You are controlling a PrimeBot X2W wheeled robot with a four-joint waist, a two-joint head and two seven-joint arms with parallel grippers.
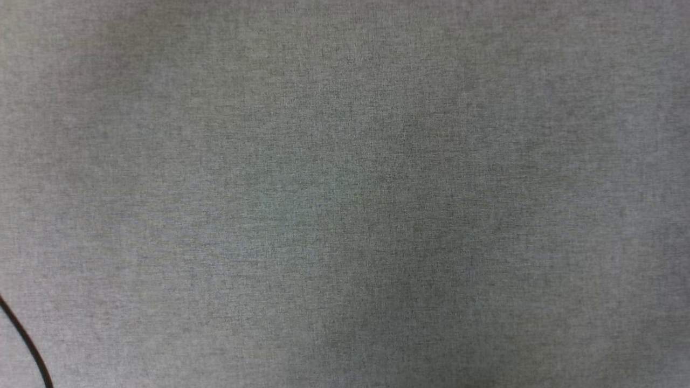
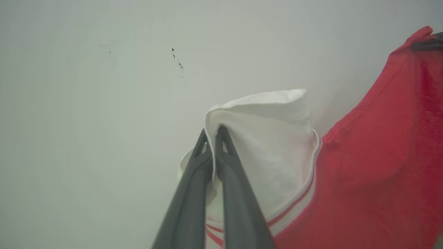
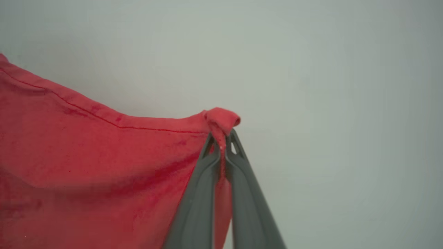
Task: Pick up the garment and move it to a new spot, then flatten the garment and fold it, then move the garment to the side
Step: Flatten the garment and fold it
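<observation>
The garment (image 2: 373, 162) is a red shirt with a white sleeve and red-striped trim, held up in the air against a pale wall. In the left wrist view my left gripper (image 2: 214, 133) is shut on the white sleeve's edge, the fabric folding over its tips. The right wrist view has my right gripper (image 3: 221, 136) shut on a bunched red corner of the garment (image 3: 86, 162), and the hem sags away to that view's left. At the far upper right of the left wrist view, dark fingers (image 2: 429, 44) pinch the red cloth.
The head view looks down on a grey cloth-covered surface (image 1: 345, 194) with a thin black cable (image 1: 27, 345) curving across its lower left corner. A plain pale wall (image 2: 104, 121) with a few small dark marks (image 2: 177, 61) stands behind the garment.
</observation>
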